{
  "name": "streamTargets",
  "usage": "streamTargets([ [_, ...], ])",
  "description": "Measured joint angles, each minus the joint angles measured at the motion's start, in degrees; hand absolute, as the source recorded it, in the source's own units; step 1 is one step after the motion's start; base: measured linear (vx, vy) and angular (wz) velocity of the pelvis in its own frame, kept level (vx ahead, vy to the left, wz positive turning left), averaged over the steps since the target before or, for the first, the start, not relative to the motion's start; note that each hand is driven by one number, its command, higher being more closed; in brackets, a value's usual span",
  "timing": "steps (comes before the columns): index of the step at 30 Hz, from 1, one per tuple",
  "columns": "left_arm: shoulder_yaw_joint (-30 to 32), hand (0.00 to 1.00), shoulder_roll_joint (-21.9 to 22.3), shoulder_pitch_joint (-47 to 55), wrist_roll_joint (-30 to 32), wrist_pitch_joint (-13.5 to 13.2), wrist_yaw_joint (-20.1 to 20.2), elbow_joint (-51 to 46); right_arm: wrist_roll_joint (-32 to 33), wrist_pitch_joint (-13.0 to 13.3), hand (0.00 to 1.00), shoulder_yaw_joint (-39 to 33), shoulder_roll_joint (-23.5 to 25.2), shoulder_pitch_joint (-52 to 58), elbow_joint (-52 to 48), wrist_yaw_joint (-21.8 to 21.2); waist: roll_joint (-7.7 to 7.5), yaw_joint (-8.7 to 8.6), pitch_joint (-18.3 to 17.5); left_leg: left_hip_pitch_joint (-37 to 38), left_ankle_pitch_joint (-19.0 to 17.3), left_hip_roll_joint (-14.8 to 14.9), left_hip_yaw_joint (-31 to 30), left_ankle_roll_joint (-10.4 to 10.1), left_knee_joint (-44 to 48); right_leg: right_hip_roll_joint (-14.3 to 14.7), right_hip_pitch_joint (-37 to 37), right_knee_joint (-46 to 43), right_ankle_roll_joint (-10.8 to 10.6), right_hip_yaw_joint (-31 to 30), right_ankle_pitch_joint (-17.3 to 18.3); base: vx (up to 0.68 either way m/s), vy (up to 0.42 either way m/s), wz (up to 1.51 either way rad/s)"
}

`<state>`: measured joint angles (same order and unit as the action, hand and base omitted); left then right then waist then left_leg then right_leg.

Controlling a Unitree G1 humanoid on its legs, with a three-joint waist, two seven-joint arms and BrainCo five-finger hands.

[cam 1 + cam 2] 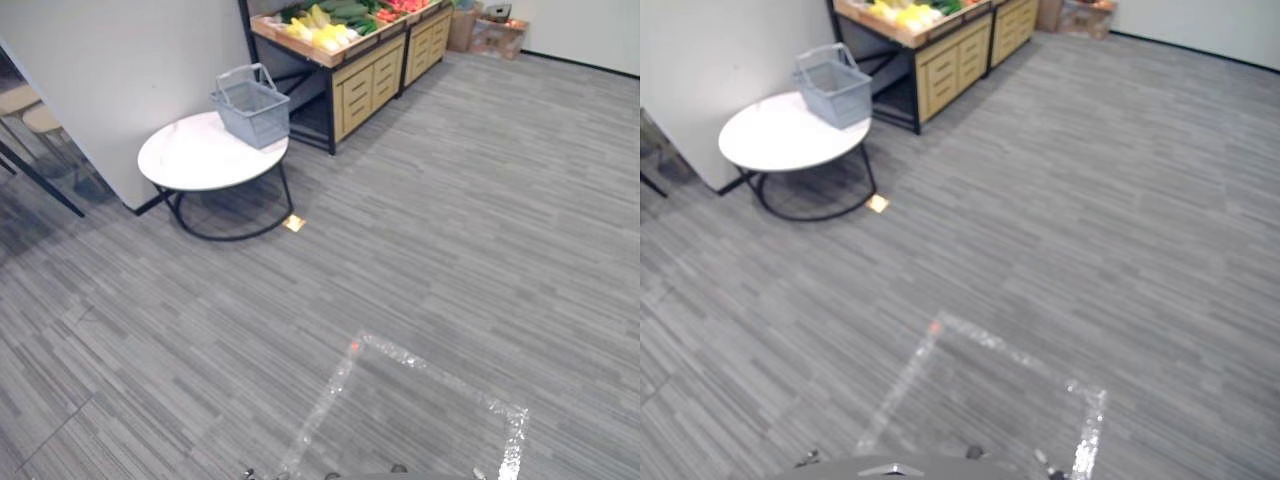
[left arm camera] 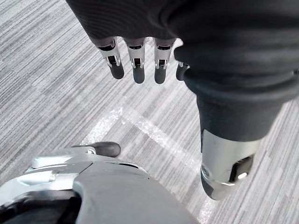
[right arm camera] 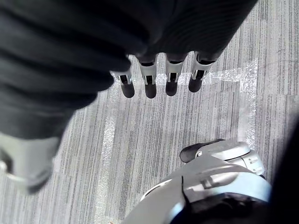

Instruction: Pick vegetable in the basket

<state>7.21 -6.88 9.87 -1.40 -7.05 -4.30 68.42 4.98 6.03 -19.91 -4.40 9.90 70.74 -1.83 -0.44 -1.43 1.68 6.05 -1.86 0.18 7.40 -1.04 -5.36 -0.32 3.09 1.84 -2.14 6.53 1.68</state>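
A grey plastic basket [image 1: 251, 106] with its handle up stands on the far edge of a round white table [image 1: 200, 157] at the upper left. Behind it a wooden stand [image 1: 335, 45] carries vegetables [image 1: 325, 25], yellow, green and red ones. The basket [image 1: 834, 85] looks empty from here. My left hand [image 2: 135, 58] hangs over the grey carpet with straight fingers and holds nothing. My right hand [image 3: 159, 77] hangs the same way, fingers straight, over the carpet.
A white wall [image 1: 120, 60] rises left of the table. The stand has wooden drawers [image 1: 372, 85] below. Cardboard boxes [image 1: 490, 32] sit by the far wall. A square of shiny tape [image 1: 420, 405] marks the carpet close in front. A small yellow tag [image 1: 293, 223] lies by the table's black frame.
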Motion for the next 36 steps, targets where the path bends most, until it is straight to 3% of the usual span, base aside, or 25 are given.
streamTargets([
  [16, -0.7, 0.0, 0.1, -0.5, 0.0, -1.7, -2.1, 0.0, -0.6, 1.0, 0.0, 0.8, 0.0, -1.2, -0.4, 0.4, -0.65, -0.02, 1.4, 0.1, 0.5, -0.3, -0.9, 0.2, -0.4, -0.5, 0.5, 0.4, -0.4, 2.7, 0.3, -0.06, -0.013, 0.05],
  [36, -0.7, 0.0, -0.7, -1.2, -0.3, -1.6, 2.4, 1.8, -0.4, 1.7, 0.0, 2.0, -0.2, -1.2, -0.1, -1.3, -0.44, -0.08, 1.1, 0.2, 0.0, -0.5, 0.7, -0.1, -0.3, -0.7, 1.3, 2.1, -0.7, 2.2, -0.5, 0.02, 0.0, -0.02],
])
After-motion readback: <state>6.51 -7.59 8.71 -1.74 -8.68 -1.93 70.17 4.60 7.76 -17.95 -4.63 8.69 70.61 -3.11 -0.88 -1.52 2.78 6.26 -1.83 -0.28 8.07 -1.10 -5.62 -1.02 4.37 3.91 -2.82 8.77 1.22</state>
